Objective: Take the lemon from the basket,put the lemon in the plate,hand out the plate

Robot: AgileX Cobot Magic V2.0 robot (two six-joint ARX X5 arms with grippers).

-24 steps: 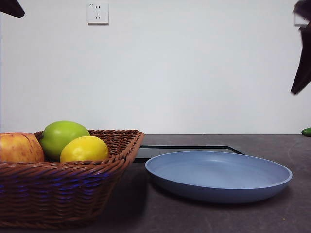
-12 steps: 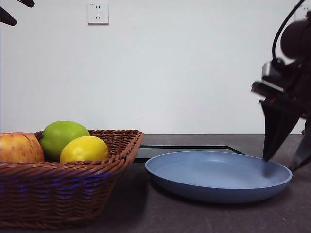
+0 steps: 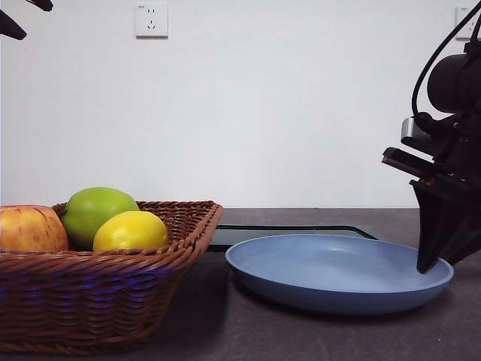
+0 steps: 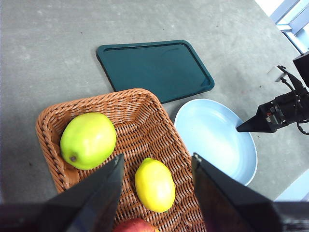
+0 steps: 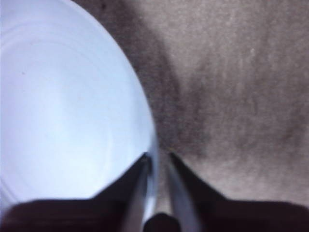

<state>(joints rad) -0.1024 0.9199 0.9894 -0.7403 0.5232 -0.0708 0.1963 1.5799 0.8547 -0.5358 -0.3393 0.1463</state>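
1. The table [image 3: 225, 331] is dark grey and carries everything.
2. The basket [image 3: 90, 293] stands at the front view's left, holding three fruits.
3. The plate [image 3: 338, 272] sits just beside the basket, empty, with a flat dark tray [image 4: 154, 67] behind it.
4. The right gripper [image 3: 430, 263] is down at the plate's far edge from the basket; in its wrist view one jaw sits inside the rim and one outside, nearly closed around the rim [image 5: 153, 159], though whether they pinch it is not clear.
5. The left gripper [image 4: 154, 193] hangs high above the basket, jaws spread wide and empty.
6. The green apple [image 3: 98, 212] lies at the basket's back.
7. The red-yellow apple [image 3: 30, 229] lies at its left.
8. The lemon [image 3: 131, 232] rests in the basket, in front of the green apple, untouched.
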